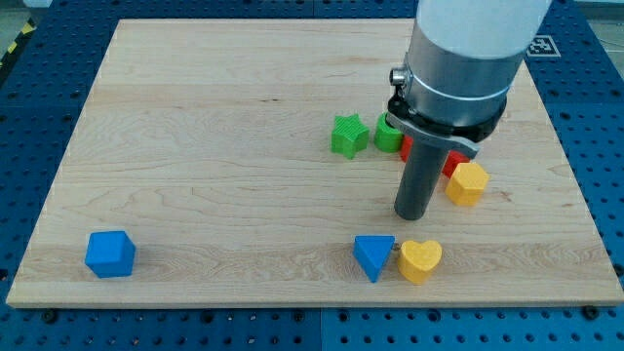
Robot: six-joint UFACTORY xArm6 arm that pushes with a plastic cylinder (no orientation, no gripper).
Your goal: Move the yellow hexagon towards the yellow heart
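The yellow hexagon (467,183) lies on the wooden board right of centre. The yellow heart (420,260) lies near the board's bottom edge, below and a little left of the hexagon. My tip (412,213) rests on the board just left of the hexagon, slightly lower than it, and above the heart. It stands a small gap away from the hexagon. A blue triangle (374,256) lies just off the heart's left side.
A green star (348,135) and another green block (388,134) lie above my tip. A red block (452,162) is partly hidden behind the rod, next to the hexagon. A blue cube (109,253) sits at the bottom left.
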